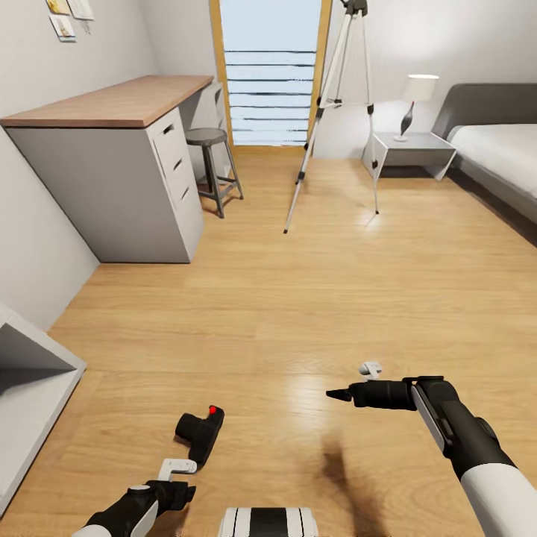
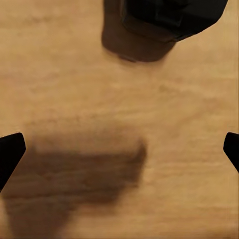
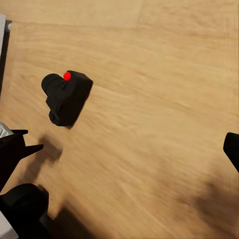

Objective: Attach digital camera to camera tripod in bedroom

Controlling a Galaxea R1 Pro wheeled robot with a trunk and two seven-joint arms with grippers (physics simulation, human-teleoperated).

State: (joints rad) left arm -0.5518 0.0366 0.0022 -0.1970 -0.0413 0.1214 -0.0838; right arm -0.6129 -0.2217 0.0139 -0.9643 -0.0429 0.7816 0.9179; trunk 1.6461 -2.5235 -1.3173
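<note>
Left gripper (image 2: pixel 119 144) hangs spread open above glossy wood floor (image 1: pixel 298 298), boxy matte-black digital camera (image 1: pixel 200 432) at its twelve o'clock.

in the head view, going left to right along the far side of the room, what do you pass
desk → stool → window → tripod → bedside table with lamp → bed
</note>
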